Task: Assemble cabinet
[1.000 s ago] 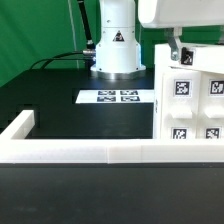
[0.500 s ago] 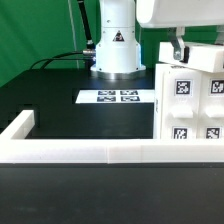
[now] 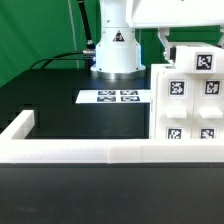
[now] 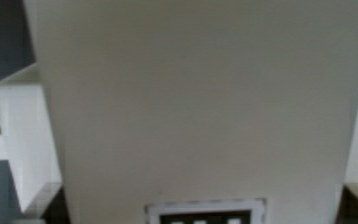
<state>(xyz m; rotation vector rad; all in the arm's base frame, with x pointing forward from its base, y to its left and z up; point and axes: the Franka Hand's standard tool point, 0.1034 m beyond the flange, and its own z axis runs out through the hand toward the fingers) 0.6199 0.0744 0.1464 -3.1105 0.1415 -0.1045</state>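
Two views show the cabinet (image 3: 190,108) standing on the black worktop (image 3: 60,100) at the exterior view's right, its white front carrying several black-and-white square tags. A smaller tagged white block sits at its top, tilted. The claw (image 3: 168,42) hangs just above that top edge, mostly hidden by the arm's white housing, with its fingers closed on the smaller block. Near the arm's base lies the marker board (image 3: 118,97), flat on the worktop. A long low white rail (image 3: 80,150) runs across the foreground, touching the cabinet's lower front. The wrist view is filled by a blurred white panel (image 4: 202,100), probably the smaller block.
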